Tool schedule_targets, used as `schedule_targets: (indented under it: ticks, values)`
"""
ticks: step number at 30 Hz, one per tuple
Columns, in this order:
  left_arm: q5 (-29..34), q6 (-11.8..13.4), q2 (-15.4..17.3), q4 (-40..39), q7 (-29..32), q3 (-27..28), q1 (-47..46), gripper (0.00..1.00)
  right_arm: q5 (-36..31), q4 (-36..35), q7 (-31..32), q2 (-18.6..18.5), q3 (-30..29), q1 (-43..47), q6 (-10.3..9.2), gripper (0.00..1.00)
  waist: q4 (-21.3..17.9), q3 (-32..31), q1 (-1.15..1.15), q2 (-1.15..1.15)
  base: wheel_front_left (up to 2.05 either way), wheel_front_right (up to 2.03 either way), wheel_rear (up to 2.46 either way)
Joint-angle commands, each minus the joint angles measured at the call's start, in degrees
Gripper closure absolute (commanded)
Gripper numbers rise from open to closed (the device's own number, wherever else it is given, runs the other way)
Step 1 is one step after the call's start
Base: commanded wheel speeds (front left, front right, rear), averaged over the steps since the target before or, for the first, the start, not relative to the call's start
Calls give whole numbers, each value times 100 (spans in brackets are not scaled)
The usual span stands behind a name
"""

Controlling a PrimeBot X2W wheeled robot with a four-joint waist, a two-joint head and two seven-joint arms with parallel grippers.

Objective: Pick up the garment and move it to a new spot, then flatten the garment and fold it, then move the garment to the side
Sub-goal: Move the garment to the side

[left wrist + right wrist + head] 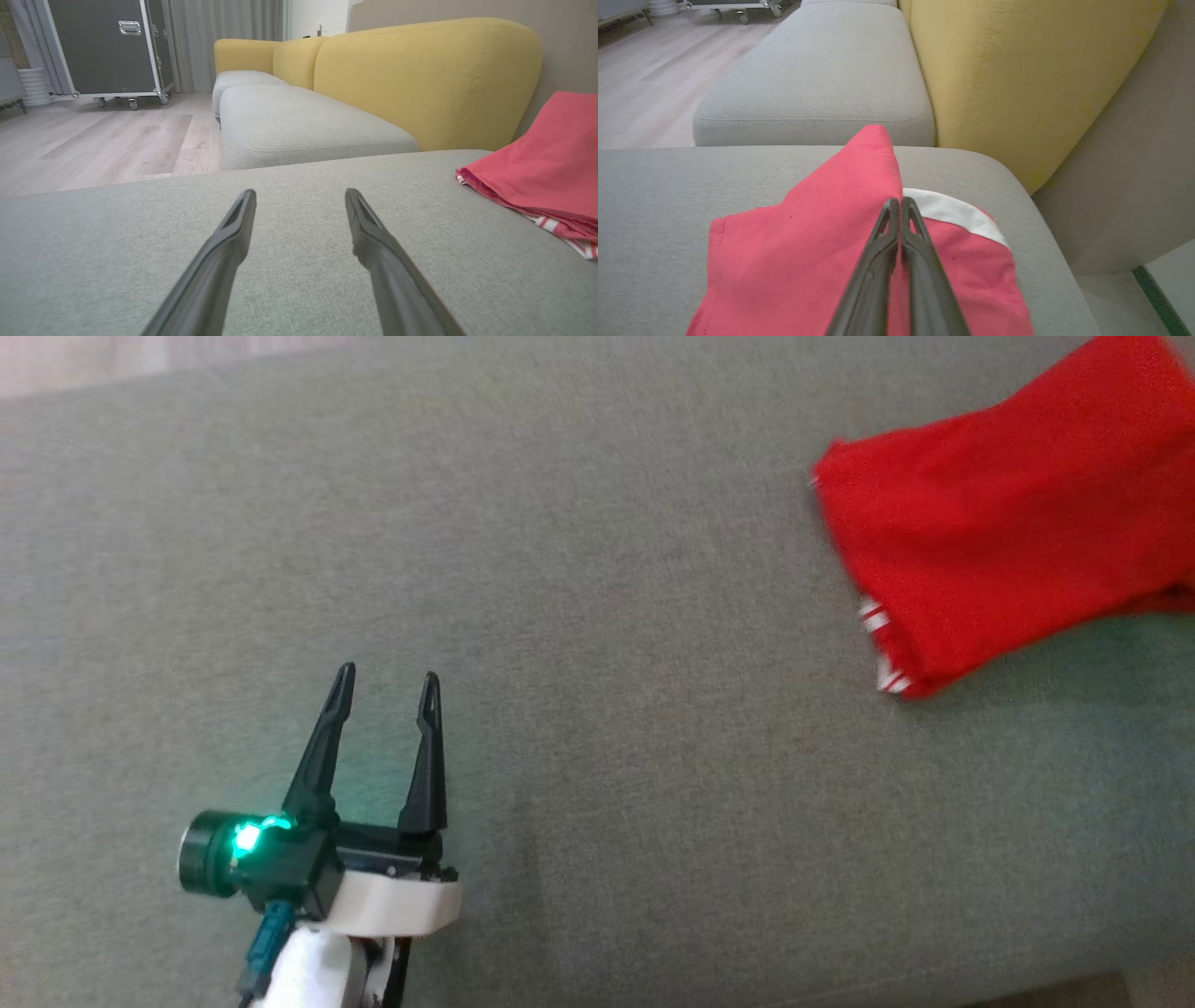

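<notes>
One red garment (1008,513) was seen folded at the right end of one grey seat cushion (560,569), with one white band (952,212) showing. Two grippers were counted: the left gripper (388,672) was held spread over bare cushion, well apart from the garment. The right gripper (896,201) was pressed together, pinching a raised fold of the garment.

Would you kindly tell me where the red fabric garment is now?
In the head view, the red fabric garment lies at the upper right of the grey cushion, far from the left end effector.
</notes>
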Motion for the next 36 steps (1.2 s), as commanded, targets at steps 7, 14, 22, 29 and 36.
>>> schedule_targets:
  ticks: [7,14,22,29,36]
  values:
    - [-47,-212,3,-203,-46,276,-322,0,-433,-181,166,-409,-915,38,-4,100,-180,467,-1,0,0,0,0]
    - [-394,-510,-5,-233,-46,361,-374,0,-1148,-71,411,202,-1753,264,-4,0,-130,468,-1,0,0,0,0]
    - [-380,-510,-11,-202,-46,315,-186,0,-1507,-598,293,1107,-1883,1175,-4,0,148,-246,-1,0,0,0,0]
    - [-436,-241,-13,-125,-46,217,281,0,-1327,-810,-177,1872,-1307,2122,-4,0,465,-1144,-1,0,0,0,0]
    - [-468,-25,-13,22,-46,170,845,0,-1106,-473,-1611,2303,-267,2773,-4,0,857,-1875,-1,0,0,0,0]
